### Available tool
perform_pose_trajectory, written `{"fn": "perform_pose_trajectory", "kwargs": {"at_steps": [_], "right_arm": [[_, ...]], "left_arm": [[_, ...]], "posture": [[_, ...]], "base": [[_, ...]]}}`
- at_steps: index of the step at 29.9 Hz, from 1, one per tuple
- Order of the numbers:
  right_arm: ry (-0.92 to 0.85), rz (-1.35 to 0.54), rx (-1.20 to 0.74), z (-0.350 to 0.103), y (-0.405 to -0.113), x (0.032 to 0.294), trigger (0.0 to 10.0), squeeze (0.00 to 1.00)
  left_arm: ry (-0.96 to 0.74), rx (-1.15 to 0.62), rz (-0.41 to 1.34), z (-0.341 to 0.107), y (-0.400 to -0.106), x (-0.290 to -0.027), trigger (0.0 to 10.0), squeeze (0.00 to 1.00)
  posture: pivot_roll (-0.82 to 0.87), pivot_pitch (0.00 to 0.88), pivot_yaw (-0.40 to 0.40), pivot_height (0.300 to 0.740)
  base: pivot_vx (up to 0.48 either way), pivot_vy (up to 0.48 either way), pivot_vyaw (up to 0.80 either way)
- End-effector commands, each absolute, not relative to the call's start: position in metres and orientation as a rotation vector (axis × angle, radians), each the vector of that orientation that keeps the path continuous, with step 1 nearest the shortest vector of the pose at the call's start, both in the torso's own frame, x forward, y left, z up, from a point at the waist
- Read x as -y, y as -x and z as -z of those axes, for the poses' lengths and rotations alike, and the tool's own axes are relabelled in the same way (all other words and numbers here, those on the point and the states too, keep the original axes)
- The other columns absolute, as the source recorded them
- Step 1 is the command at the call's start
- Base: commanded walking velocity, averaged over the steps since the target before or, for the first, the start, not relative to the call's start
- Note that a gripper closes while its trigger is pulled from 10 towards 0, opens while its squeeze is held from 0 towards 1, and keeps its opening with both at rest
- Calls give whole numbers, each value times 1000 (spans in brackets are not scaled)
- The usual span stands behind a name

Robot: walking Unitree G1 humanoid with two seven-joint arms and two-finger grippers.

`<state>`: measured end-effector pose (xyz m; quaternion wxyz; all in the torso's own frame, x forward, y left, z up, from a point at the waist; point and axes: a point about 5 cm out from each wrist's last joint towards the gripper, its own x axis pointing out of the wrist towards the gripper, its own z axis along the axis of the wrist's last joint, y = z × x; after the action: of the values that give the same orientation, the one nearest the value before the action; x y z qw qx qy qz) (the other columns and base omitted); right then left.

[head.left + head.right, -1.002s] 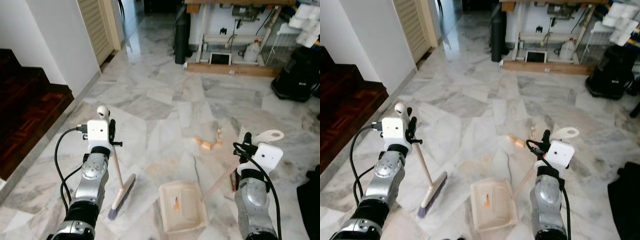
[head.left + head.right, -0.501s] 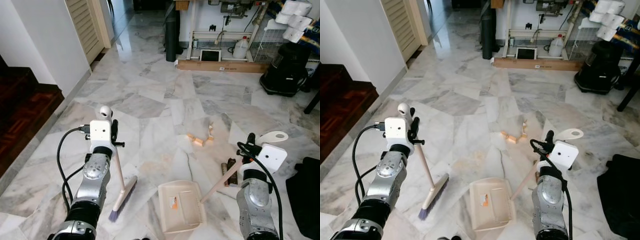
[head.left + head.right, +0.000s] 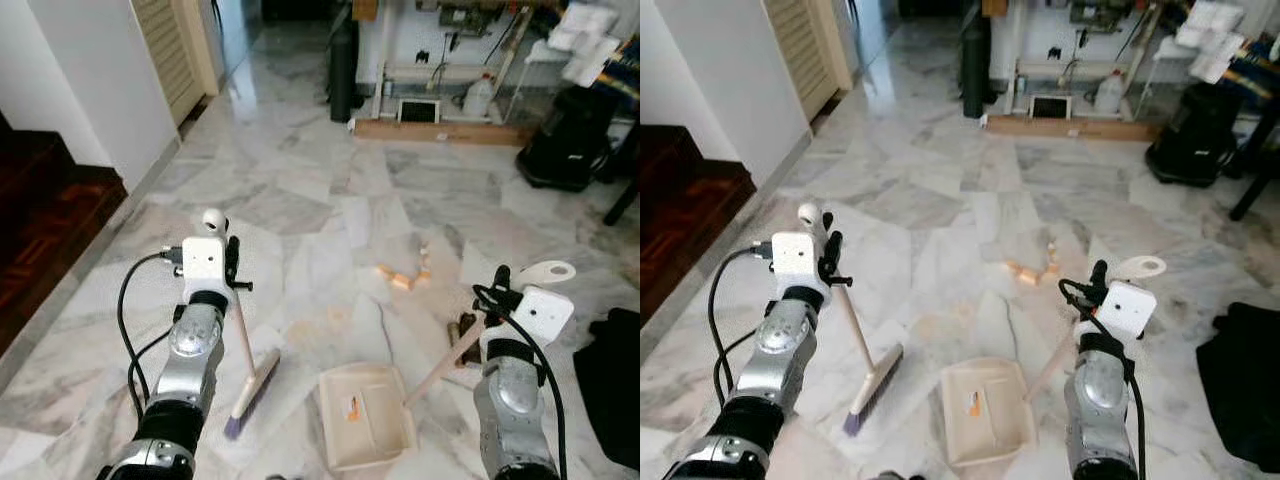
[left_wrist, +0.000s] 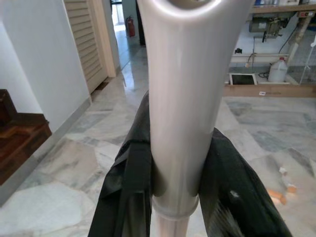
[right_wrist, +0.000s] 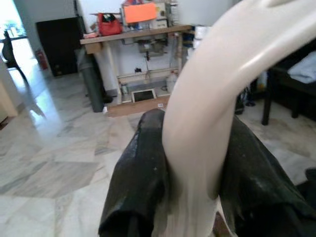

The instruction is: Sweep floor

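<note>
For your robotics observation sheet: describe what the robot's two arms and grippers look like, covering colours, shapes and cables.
Both arms are silver metal with rounded, ribbed joints and black bands. Each wrist carries a white boxy camera module. Black cables loop beside the left arm and over the right arm. The fingers are long, black and matte.

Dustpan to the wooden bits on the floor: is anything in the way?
Nothing visible. Bare marble lies between the dustpan and the wooden bits. A dark scrap lies off to the right, beside the dustpan's handle, outside that path.
</note>
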<state>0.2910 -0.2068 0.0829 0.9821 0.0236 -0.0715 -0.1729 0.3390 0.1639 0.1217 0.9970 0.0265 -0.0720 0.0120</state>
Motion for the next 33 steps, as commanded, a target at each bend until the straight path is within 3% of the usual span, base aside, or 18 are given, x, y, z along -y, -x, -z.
{"fn": "perform_pose_trajectory", "kwargs": {"at_steps": [1, 33], "right_arm": [[-49, 340, 193, -94, -294, 206, 10000, 0], [-47, 337, 198, -95, -296, 204, 10000, 0]], "left_arm": [[-63, 188, -21, -133, -341, -163, 10000, 0], [-62, 188, -17, -134, -341, -161, 10000, 0]], "posture": [[-53, 63, 64, 740], [-39, 66, 65, 740]], "base": [[0, 244, 0], [0, 247, 100]]}}
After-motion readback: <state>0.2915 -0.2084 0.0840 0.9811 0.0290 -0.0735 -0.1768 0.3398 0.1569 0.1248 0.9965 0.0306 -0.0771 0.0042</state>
